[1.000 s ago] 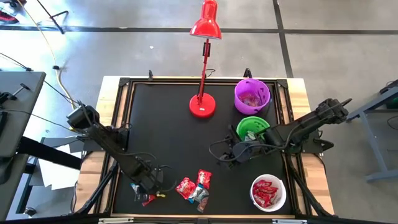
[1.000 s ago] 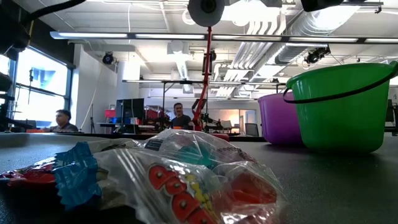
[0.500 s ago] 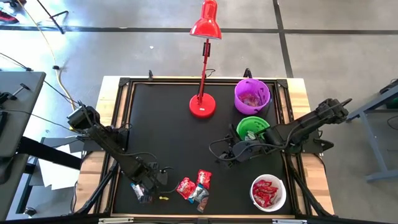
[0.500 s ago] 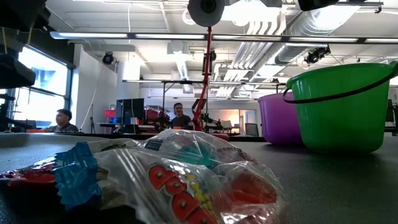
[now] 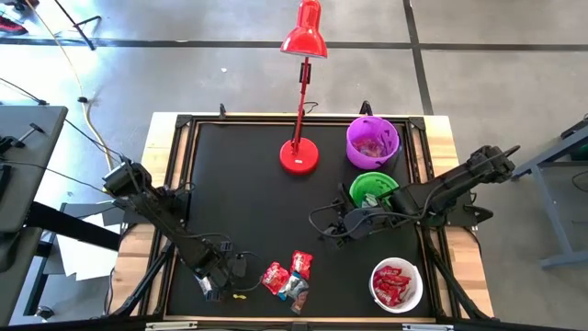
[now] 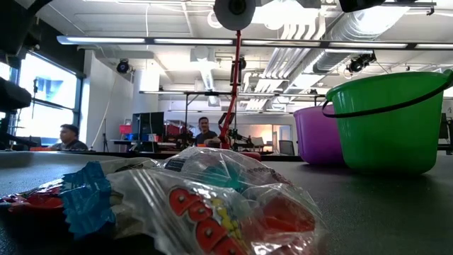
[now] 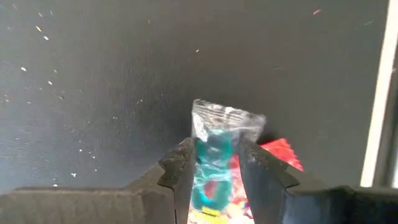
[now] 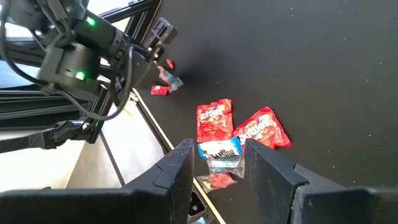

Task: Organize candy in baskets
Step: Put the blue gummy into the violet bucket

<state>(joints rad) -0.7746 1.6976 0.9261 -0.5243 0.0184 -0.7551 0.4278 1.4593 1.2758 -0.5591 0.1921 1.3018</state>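
The left gripper (image 5: 216,287) sits low at the near left corner of the black table (image 5: 239,184), its arm stretched from the left edge down toward the near rim, and its fingers (image 7: 180,168) stand open over a clear-wrapped candy with teal printing (image 7: 214,155), a red-wrapped piece (image 7: 283,152) showing just beyond. The right gripper (image 5: 336,232) hangs over the middle right of the table, its arm reaching in from the right edge and bent at the elbow; its jaws stand apart with nothing between them, as the right wrist view shows the loose pile through the gap. That pile of candy (image 5: 288,275), red packets with a blue-and-white one, lies at the near middle of the table, just right of the left gripper. The green basket (image 5: 372,188) stands right of centre, close to the right arm, with the purple basket (image 5: 372,140) just beyond it on the far side and the white basket (image 5: 397,285) at the near right, holding red sweets. A red desk lamp (image 5: 300,152) stands at the far middle of the table.
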